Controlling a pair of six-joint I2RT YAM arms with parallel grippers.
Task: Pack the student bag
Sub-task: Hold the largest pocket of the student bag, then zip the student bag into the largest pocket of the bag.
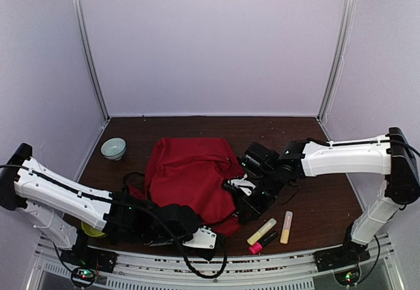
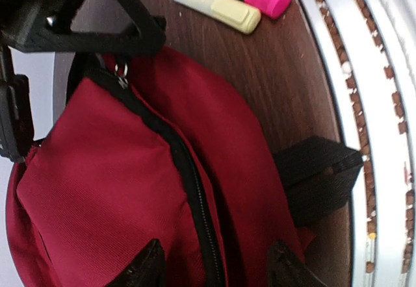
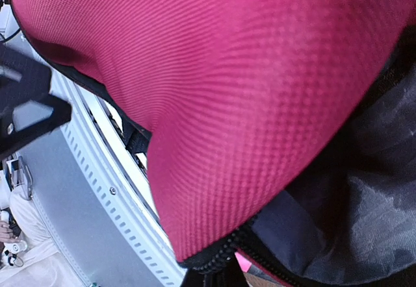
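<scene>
The student bag [image 1: 190, 172] is lying in the middle of the tabletop [image 1: 315, 198], its red fabric slumped flat and its lower end reaching toward the near edge. A black strap [image 2: 318, 180] is sticking out from under it toward the near edge's metal rail [image 2: 383, 105].

The left hand [image 2: 214, 271] is hovering low over the near end of the bag. Its two fingers [image 2: 146, 267] are standing well apart, one on each side of the bag's black zip line [image 2: 188, 183], with loose red cloth between them and nothing pinched.

The right hand [image 3: 211, 279] is reaching in from the right edge of the tabletop to the bag's right side. Its fingers are closed tight on the zipped rim of the bag, and the red cloth is hanging in a fold above them, with the grey lining [image 3: 370, 189] showing inside the opening.

Three highlighters are lying near the near edge, right of the bag: a pale yellow one [image 1: 261, 231], a black one with a pink cap [image 1: 262, 243] just beside it, and an orange-yellow one [image 1: 287, 227] a little further right. A pale green bowl [image 1: 113, 148] is sitting by the left edge, toward the far-left corner.
</scene>
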